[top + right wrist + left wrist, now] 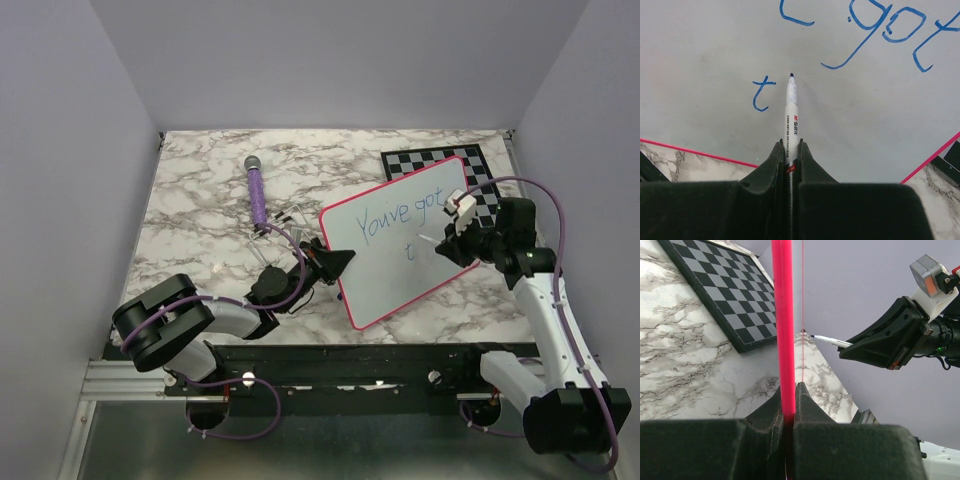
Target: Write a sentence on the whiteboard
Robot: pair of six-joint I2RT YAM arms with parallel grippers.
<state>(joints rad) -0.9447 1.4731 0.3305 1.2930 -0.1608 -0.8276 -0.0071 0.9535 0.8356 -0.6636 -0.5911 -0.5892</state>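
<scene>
From above: clamping the whiteboard (395,255) at its left edge with the left gripper (335,262), holding it skewed over the marble table (200,230), far corner overlapping the chessboard (440,162). Showing the sentence (400,215) in blue: "You've got" on one line, a lone "t" beneath. Pinching a marker (428,238) in the right gripper (442,240), over the board's right half. Also showing a purple wand (257,192) with a grey head, lying well apart to the left.

From the left wrist: squeezing the pink rim (782,330) between narrow jaws, viewing the whiteboard edge-on. Framing the chessboard (725,290) on the marble at left, and the marker (830,341) sticking out of the right gripper (847,350) at right.

From the right wrist: gripping the marker (791,115) by its barrel between nearly closed jaws, pointing its tip at bare white just right of the "t", below "got". Not showing clearly whether touching.
</scene>
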